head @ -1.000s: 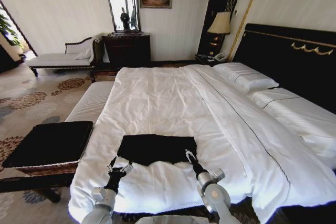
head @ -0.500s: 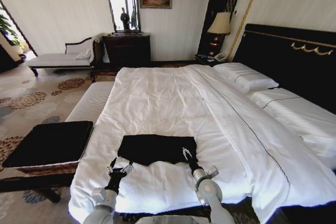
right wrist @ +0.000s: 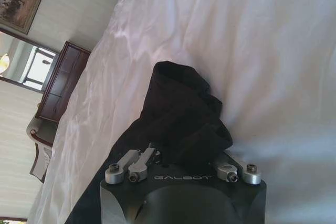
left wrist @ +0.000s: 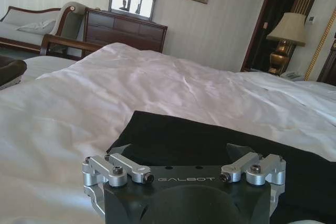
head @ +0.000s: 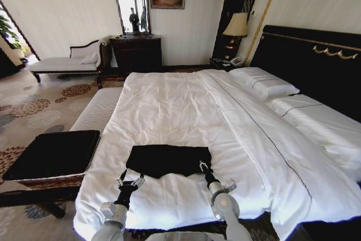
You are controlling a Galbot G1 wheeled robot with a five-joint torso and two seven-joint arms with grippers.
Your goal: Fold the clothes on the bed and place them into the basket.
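Both arms reach forward from the near edge of the bed (head: pixel 169 105). The right gripper (head: pixel 202 167) is at the near right corner of the black shirt (head: pixel 168 159), fingers pinching bunched cloth. The left gripper (head: pixel 129 183) hovers just short of the shirt's near left edge, fingers spread. The basket (head: pixel 51 159) stands left of the bed.

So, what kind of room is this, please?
Most likely a hotel bedroom: a very large bed with white duvet and pillows, a bedside lamp, and a dark dresser under a mirror.
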